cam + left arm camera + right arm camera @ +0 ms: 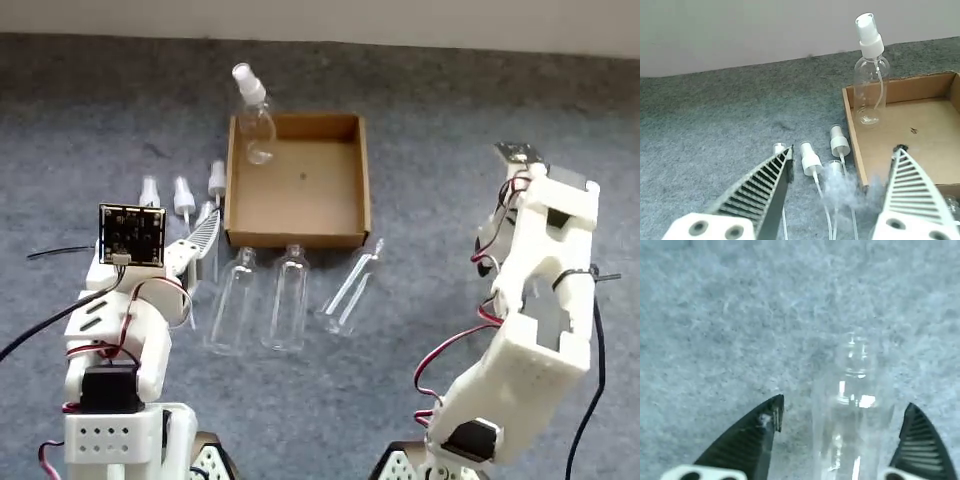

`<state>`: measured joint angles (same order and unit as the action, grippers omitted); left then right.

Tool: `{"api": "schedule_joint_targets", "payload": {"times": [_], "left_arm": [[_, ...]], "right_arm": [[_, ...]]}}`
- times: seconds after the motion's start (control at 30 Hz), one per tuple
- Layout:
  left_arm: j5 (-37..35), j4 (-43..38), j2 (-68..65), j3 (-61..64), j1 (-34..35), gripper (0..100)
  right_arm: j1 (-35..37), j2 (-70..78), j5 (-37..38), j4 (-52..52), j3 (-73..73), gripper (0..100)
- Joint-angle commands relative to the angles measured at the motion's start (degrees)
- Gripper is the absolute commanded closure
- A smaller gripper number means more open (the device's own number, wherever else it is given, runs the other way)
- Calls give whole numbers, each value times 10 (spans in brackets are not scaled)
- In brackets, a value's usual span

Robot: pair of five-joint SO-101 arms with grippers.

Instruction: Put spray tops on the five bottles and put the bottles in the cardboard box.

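Observation:
The cardboard box (pixel 352 180) (pixel 852 135) sits at mid-table. One clear bottle with a spray top (pixel 255 120) (pixel 871 70) stands in its far left corner. Several loose spray tops (pixel 183 195) (pixel 810 162) lie on the carpet left of the box. Two capless clear bottles (pixel 235 300) (pixel 287 297) lie in front of it, with a narrower clear piece (pixel 350 285) slanted beside them. My left gripper (pixel 205 235) (pixel 843 150) is open above the spray tops and holds nothing. My right gripper (pixel 844 404) is open, its fingers either side of a clear bottle (pixel 855 405) lying on the carpet.
Grey carpet covers the table, and a pale wall runs along the back edge. The right arm (pixel 540 300) stands right of the box. A bit of white haze blurs part of the left wrist view.

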<state>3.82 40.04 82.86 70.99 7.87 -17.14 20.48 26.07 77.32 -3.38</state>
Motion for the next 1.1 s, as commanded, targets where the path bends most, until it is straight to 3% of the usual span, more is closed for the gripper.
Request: {"api": "schedule_joint_targets", "payload": {"times": [0.0,0.33,0.53,0.77,0.9,1.07], "left_arm": [[3,-9,1,-1,-10,716],[3,-8,1,-1,-10,716],[3,-8,1,-1,-10,716],[3,-8,1,-1,-10,716],[3,-8,1,-1,-10,716],[4,-8,0,-6,-7,716]], "right_arm": [[7,-2,-11,1,-67,688],[6,83,13,2,-96,689],[-2,90,15,4,-98,779],[-2,90,16,4,-98,793],[-2,89,13,15,-132,887],[-1,89,13,116,-253,988]]}}
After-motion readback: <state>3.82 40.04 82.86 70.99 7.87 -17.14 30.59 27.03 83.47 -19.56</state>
